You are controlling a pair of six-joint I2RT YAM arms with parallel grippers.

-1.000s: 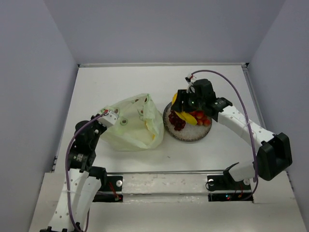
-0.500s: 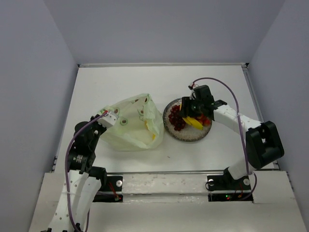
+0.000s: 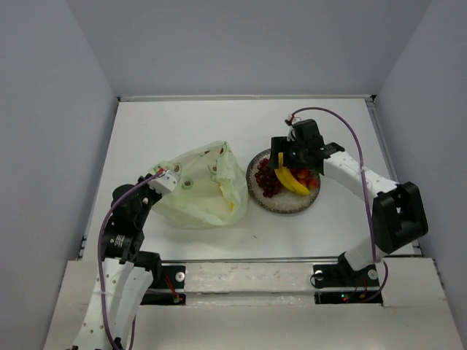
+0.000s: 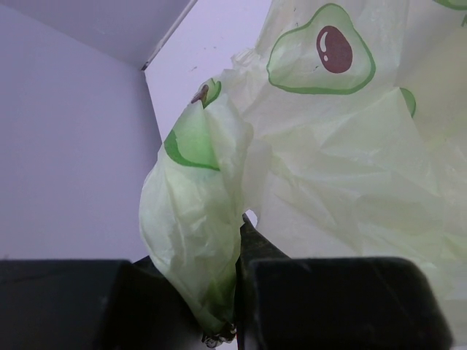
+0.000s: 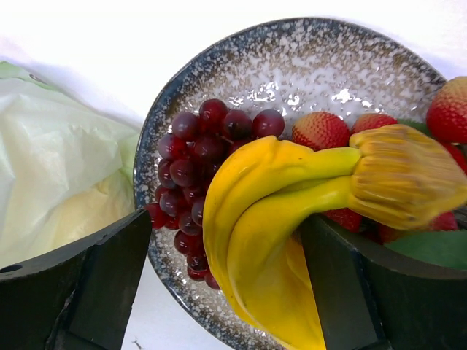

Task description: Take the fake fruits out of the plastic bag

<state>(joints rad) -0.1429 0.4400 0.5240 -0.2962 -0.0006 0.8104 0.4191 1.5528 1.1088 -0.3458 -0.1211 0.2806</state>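
Observation:
The pale yellow-green plastic bag [image 3: 201, 188] lies left of the speckled grey plate [image 3: 281, 208]. On the plate are a dark grape bunch [image 3: 266, 181], two yellow bananas [image 3: 292, 179] and red berries [image 3: 308, 175]. My right gripper [image 3: 287, 156] hovers over the plate's far side, open. In the right wrist view the bananas [image 5: 263, 219] lie between its spread fingers [image 5: 102, 277], beside the grapes [image 5: 197, 153] and berries [image 5: 321, 130]. My left gripper [image 3: 166, 179] is shut on a fold of the bag [image 4: 197, 240] at its left end. A yellow shape [image 3: 232, 205] shows through the bag's right edge.
White tabletop with grey walls at the left, back and right. The bag's right edge almost touches the plate [image 5: 292, 65]. The right arm [image 3: 365, 182] curves round the plate's right side.
My right gripper brought the bananas down onto the plate and opened, letting them go there. The left gripper and the bag have not moved.

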